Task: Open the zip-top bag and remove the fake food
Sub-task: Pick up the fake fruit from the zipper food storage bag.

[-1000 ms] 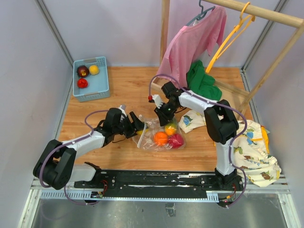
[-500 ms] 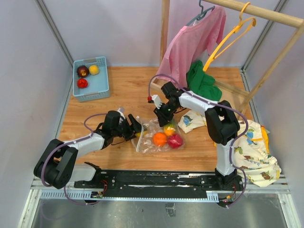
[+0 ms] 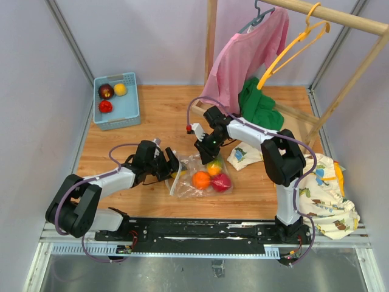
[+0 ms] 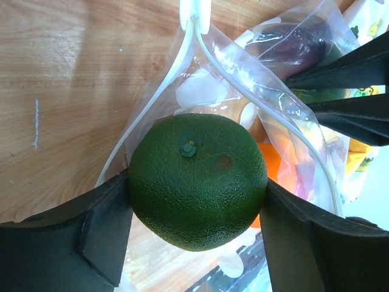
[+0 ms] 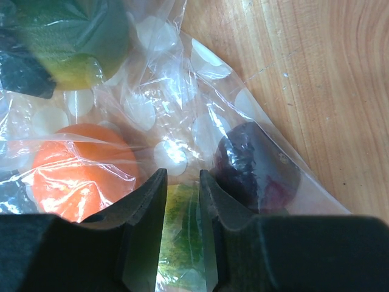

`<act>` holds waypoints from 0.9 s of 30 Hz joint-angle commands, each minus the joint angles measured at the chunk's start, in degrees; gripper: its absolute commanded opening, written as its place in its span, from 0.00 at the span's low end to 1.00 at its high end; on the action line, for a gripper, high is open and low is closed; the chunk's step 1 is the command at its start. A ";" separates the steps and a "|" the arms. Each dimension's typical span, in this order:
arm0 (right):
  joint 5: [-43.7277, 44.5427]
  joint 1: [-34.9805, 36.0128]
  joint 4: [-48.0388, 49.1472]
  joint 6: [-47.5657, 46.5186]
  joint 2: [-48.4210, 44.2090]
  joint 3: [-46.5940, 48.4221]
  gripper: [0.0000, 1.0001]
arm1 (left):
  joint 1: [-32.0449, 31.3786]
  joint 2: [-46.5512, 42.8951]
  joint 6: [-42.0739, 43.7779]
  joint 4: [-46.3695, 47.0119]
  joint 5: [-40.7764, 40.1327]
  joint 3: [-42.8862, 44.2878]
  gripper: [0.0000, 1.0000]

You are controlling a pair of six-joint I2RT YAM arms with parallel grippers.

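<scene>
The clear zip-top bag (image 3: 185,182) lies on the wooden table with its white zip strip (image 4: 194,15) parted. My left gripper (image 3: 172,165) is shut on a dark green round fruit (image 4: 197,179) at the bag's open mouth. Inside the bag are an orange fruit (image 3: 201,179), a red one (image 3: 221,182), a yellow-green one (image 3: 214,166) and a dark purple one (image 5: 255,170). My right gripper (image 3: 204,148) is at the bag's far side, its fingers nearly together (image 5: 182,182).
A blue basket (image 3: 124,115) at the far left holds three fruits. A pink shirt (image 3: 243,55) and yellow hanger (image 3: 292,45) hang on the wooden rack at the back right, a green garment (image 3: 258,103) below. Cartoon-print cloth (image 3: 322,188) lies at the right edge.
Both grippers and the bag have shifted a little to the left. The left gripper has drawn back slightly toward its base with the green fruit.
</scene>
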 commanded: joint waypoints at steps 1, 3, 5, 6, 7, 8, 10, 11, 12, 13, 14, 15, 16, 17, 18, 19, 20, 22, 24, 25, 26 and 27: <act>-1.58 0.55 -1.06 -1.05 -1.58 -0.22 0.30 | 0.47 0.25 2.05 -2.60 -1.70 1.80 0.77; -1.88 0.63 -1.14 -1.12 -1.62 -0.18 0.29 | 0.46 0.08 2.32 -3.12 -1.86 2.24 0.80; -2.10 0.79 -1.24 -1.19 -1.58 -0.09 0.30 | 0.47 0.01 2.44 -3.38 -1.85 2.68 0.83; -2.38 0.88 -1.36 -1.22 -1.58 -0.01 0.30 | 0.45 -0.04 2.55 -3.48 -1.90 2.87 0.83; -2.66 0.96 -1.34 -1.23 -1.58 0.01 0.30 | 0.47 -0.03 2.50 -3.52 -1.86 3.05 0.83; -3.07 1.05 -1.39 -1.23 -1.59 0.02 0.30 | 0.43 -0.03 2.63 -3.47 -1.84 3.17 0.84; -4.56 1.08 -1.39 -0.96 -3.03 0.05 0.30 | 0.43 -0.10 2.65 -3.36 -1.73 3.37 0.83; -5.79 1.08 -1.28 -0.64 -3.44 0.13 0.31 | 0.47 -0.19 2.59 -3.26 -1.72 3.38 0.81; -6.77 1.08 -1.27 -0.38 -3.75 0.26 0.32 | 0.47 -0.34 2.65 -3.14 -1.66 3.39 0.78; -7.70 1.08 -1.12 -0.09 -4.08 0.34 0.33 | 0.44 -0.49 2.65 -2.89 -1.61 3.38 0.76; -8.42 1.08 -0.94 0.30 -4.43 0.34 0.34 | 0.47 -0.73 2.69 -2.77 -1.53 3.30 0.73; -9.01 1.08 -0.76 0.61 -4.80 0.51 0.35 | 0.47 -0.95 2.76 -2.51 -1.38 3.22 0.69; -9.51 1.06 -0.64 0.81 -5.15 0.58 0.36 | 0.48 -1.11 2.88 -2.28 -1.19 3.14 0.66; -9.93 1.05 -0.52 1.01 -5.48 0.68 0.36 | 0.46 -1.16 2.88 -1.95 -0.82 3.05 0.63; -10.39 1.03 -0.38 1.28 -5.79 0.72 0.37 | 0.41 -1.25 2.90 -1.58 -0.38 2.89 0.61; -10.83 1.07 -0.16 1.50 -6.12 0.78 0.38 | 0.38 -1.26 2.83 -1.13 0.11 2.79 0.60; -11.24 1.08 -0.02 1.68 -6.36 0.84 0.39 | 0.40 -1.32 2.80 -0.53 0.61 2.62 0.60; -12.40 1.15 0.56 2.26 -6.61 0.61 0.40 | 0.44 -1.47 2.41 0.64 1.72 2.15 0.60; -12.89 1.54 0.96 2.75 -6.12 0.22 0.40 | 0.44 -1.60 1.72 2.41 2.68 1.54 0.60; -12.58 1.97 1.05 2.87 -5.62 -0.01 0.40 | 0.39 -1.63 1.41 3.55 3.27 1.13 0.60; -11.91 2.42 1.06 2.97 -4.96 -0.19 0.40 | 0.39 -1.57 1.09 4.46 3.78 0.83 0.60; -11.15 2.88 1.08 3.05 -3.90 -0.36 0.40 | 0.40 -1.42 0.82 5.15 4.11 0.53 0.61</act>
